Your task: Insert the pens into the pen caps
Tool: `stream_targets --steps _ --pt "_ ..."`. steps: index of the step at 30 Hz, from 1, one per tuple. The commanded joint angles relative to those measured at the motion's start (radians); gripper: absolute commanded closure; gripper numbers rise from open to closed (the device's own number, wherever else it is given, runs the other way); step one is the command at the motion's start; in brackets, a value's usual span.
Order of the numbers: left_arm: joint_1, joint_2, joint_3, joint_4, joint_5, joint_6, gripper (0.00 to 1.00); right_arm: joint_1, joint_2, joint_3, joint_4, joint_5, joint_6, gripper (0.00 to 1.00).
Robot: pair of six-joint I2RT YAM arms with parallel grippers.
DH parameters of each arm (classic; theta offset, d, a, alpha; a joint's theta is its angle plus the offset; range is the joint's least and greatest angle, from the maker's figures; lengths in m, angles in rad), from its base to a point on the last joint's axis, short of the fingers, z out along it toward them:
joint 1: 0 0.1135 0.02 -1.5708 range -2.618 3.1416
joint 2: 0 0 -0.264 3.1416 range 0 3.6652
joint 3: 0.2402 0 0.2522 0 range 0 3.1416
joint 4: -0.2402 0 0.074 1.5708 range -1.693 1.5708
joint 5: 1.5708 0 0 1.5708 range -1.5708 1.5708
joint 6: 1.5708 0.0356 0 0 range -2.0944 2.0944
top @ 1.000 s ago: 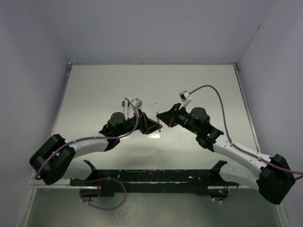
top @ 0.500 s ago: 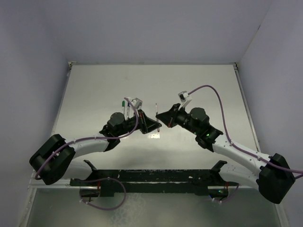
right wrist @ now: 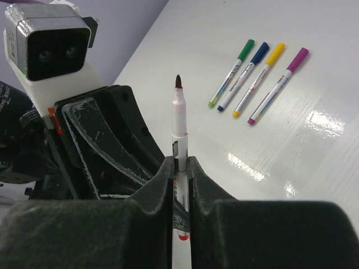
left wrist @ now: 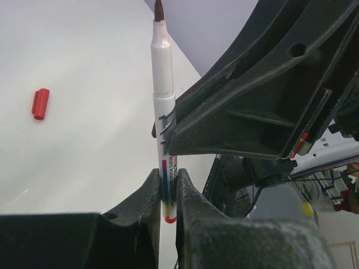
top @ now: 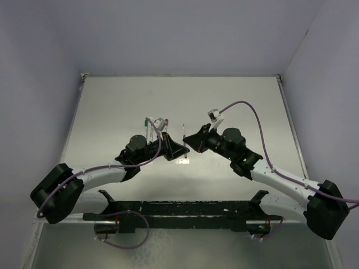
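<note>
Red pen (left wrist: 162,84) points up centre frame, clamped at its base in your left pincer (left wrist: 167,182), your right pincer (right wrist: 179,165) closed higher on it; red cap (left wrist: 40,103) lies left on tabletop (left wrist: 84,157).

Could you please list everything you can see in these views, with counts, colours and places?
Table: one, white, glossy, under everything.
Capped pens: four, green, blue, yellow, purple, lying side by side on the table.
Uncapped pen: one, whitish with a dark red tip, upright between both sets of fingers.
Cap: one, red, lying alone on the table.
Cables: two, purple, along the arms.
Arms: two, black and white, left and right.
Left fingers: black, shut on the uncapped pen.
Right fingers: black, shut on the uncapped pen.
</note>
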Motion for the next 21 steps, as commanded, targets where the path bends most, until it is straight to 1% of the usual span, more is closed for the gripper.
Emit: stream_targets --steps 1,7,12,14,16,19,21 --pt "0.000 -0.090 -0.040 -0.021 -0.062 0.035 1.00 0.024 -0.046 0.067 -0.100 0.013 -0.063 0.86" --pt "-0.002 -0.209 -0.077 -0.228 -0.153 0.085 1.00 0.031 -0.129 0.108 -0.249 0.091 -0.114 0.73" --pt "-0.001 -0.256 -0.075 -0.342 -0.194 0.124 1.00 0.031 -0.192 0.127 -0.352 0.180 -0.125 0.69" --pt "-0.001 -0.259 -0.074 -0.371 -0.200 0.129 1.00 0.031 -0.205 0.137 -0.398 0.240 -0.116 0.69" --pt "0.000 -0.262 -0.073 -0.390 -0.200 0.137 1.00 0.031 -0.201 0.156 -0.466 0.338 -0.084 0.69" --pt "-0.001 -0.266 -0.068 -0.421 -0.203 0.144 1.00 0.032 -0.135 0.211 -0.610 0.483 -0.010 0.68" --pt "0.000 -0.269 -0.056 -0.462 -0.211 0.157 1.00 0.032 -0.077 0.242 -0.684 0.506 0.051 0.69"
